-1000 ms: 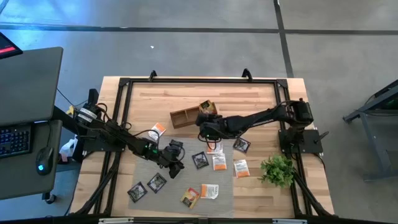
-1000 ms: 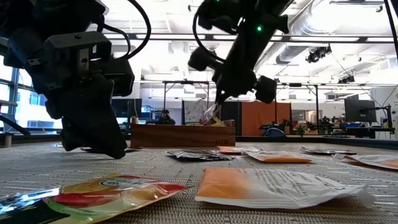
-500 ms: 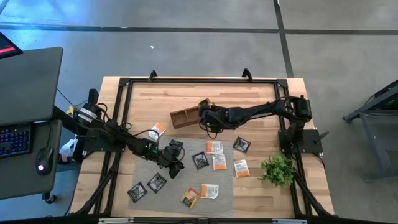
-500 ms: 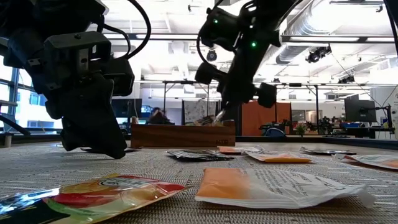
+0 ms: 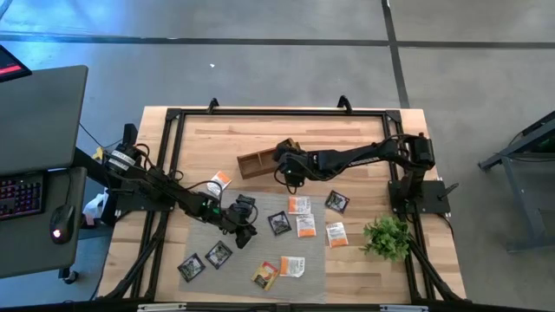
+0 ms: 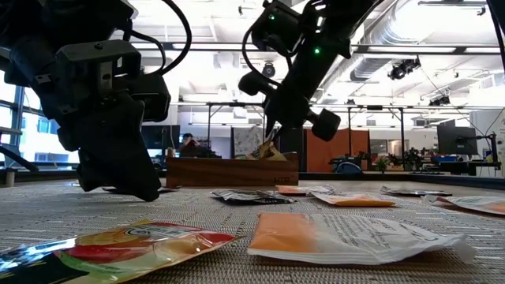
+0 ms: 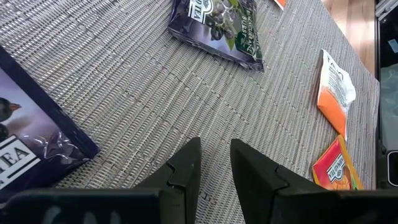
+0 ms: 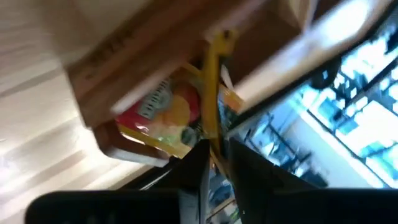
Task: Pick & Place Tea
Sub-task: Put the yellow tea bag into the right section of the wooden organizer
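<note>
A wooden box (image 5: 258, 163) stands beyond the grey mat (image 5: 251, 258). My right gripper (image 5: 289, 166) reaches to the box's right end, slanting down. A yellow tea sachet (image 8: 180, 118) stands on edge in the box, leaning on another sachet there. Its upper edge (image 8: 214, 93) runs into the narrow gap between my open fingers (image 8: 198, 163). Several black and orange sachets (image 5: 305, 226) lie flat on the mat. My left gripper (image 5: 246, 232) hovers open low over the mat, nothing between its fingers (image 7: 186, 168). My right gripper has the yellow sachet's upper edge (image 8: 216, 146) between its two fingers, coming from above at a slant. A gap shows beside the edge, and I cannot tell whether either finger touches it. The sachet's lower part sits inside the box.
A small green plant (image 5: 386, 236) stands at the near right of the table. One orange sachet (image 5: 220, 181) lies off the mat, left of the box. A black frame (image 5: 173, 130) rims the table. Bare wood lies beyond the box.
My right gripper has carried the yellow sachet a short way at the box's right end, rolling its wrist a little on the way. The sachet now stands in the box.
</note>
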Controlling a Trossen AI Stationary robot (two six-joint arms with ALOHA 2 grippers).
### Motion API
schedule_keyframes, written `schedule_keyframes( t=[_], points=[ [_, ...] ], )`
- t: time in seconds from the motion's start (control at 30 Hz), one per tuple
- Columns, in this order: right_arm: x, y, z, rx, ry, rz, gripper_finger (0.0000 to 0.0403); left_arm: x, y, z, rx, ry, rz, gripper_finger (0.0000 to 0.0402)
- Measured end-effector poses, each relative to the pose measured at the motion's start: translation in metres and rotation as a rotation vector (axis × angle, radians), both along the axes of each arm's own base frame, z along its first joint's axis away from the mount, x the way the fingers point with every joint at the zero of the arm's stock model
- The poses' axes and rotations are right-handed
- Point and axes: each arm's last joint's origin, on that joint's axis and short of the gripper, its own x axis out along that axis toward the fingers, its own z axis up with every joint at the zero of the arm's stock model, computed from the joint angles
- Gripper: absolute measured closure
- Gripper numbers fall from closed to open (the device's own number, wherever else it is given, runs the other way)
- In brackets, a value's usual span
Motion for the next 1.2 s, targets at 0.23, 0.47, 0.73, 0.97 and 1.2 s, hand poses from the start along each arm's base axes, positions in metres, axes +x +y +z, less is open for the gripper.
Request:
schedule_keyframes(
  t=[0.23, 0.47, 0.73, 0.97, 1.2],
  points=[
    [0.002, -0.004, 0.006, -0.042, -0.27, -0.288, 0.0338, 0.0, 0.0, 0.0, 0.0, 0.0, 0.0, 0.0312],
    [-0.004, -0.007, 0.012, -0.083, -0.502, -0.524, 0.0345, 0.0, 0.0, 0.0, 0.0, 0.0, 0.001, 0.0312],
    [-0.028, 0.0, 0.054, 0.537, -0.942, -0.838, 0.0356, 0.0, 0.0, 0.0, 0.0, -0.001, 0.001, 0.0312],
    [-0.052, 0.009, 0.084, 1.122, -0.908, -1.03, 0.0367, 0.0, 0.0, 0.0, -0.002, -0.003, 0.001, 0.0312],
    [-0.048, 0.023, 0.072, 1.2, -0.762, -0.901, 0.0346, 0.0, 0.0, 0.001, -0.003, -0.007, 0.001, 0.0312]
  ],
)
